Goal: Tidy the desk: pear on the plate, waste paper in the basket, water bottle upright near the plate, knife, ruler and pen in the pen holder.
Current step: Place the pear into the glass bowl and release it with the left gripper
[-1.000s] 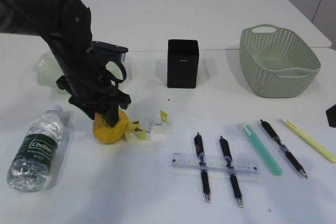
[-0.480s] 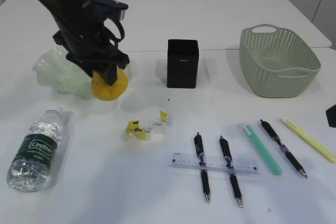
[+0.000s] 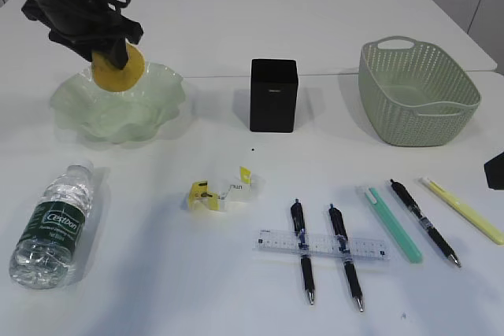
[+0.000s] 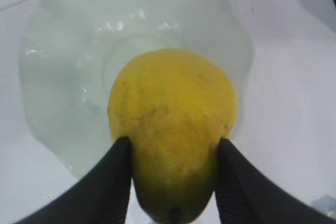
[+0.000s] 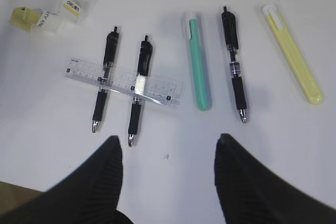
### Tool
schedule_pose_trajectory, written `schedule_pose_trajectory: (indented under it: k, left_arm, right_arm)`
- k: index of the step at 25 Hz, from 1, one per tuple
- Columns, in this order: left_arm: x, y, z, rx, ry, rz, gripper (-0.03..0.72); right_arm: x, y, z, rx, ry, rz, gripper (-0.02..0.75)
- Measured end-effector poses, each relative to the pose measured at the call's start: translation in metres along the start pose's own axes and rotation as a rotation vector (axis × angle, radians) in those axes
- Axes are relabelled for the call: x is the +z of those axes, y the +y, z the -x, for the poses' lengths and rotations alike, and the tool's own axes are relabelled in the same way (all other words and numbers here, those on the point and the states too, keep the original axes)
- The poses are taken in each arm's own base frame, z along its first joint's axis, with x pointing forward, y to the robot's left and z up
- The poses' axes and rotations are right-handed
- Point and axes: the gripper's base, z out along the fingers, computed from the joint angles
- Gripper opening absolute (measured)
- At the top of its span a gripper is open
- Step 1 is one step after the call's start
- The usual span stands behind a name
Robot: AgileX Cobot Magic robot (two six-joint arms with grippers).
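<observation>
the left claw [image 4: 170, 174] is pinching the pear [image 4: 173, 129] by its upper part, one finger on each side, and the fruit hangs above the plate [image 3: 153, 108] — over the back left part of it in the outside view, over the middle dip in the wrist view. the likely trouble is in the letting go: the pear is round and the plate's floor is smooth and shallow, so if dropped from a height it could roll over the wavy rim toward the bottle [image 3: 49, 224], which lies on its side in front of the plate. a low, gentle release near the centre looks safer.

the right claw [image 5: 168, 169] is spread wide and holds nothing, hovering over the pens [image 5: 104, 80] and ruler [image 5: 125, 81], far to the right of the plate.
</observation>
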Motion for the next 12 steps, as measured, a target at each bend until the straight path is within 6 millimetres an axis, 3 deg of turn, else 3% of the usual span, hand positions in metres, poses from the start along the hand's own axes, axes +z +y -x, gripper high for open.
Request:
schedule_pose_trajectory:
  k: [6,12]
  left_arm:
    - [0.022,0.028,0.018,-0.102,-0.029,-0.014,0.315]
    - [0.056,0.035,0.022,-0.137,0.007,-0.024,0.315]
  right_arm:
    - [0.000,0.001,-0.003,0.001,0.033,0.010,0.415]
    - [0.000,0.002,-0.006,0.001,0.068,0.019,0.416]
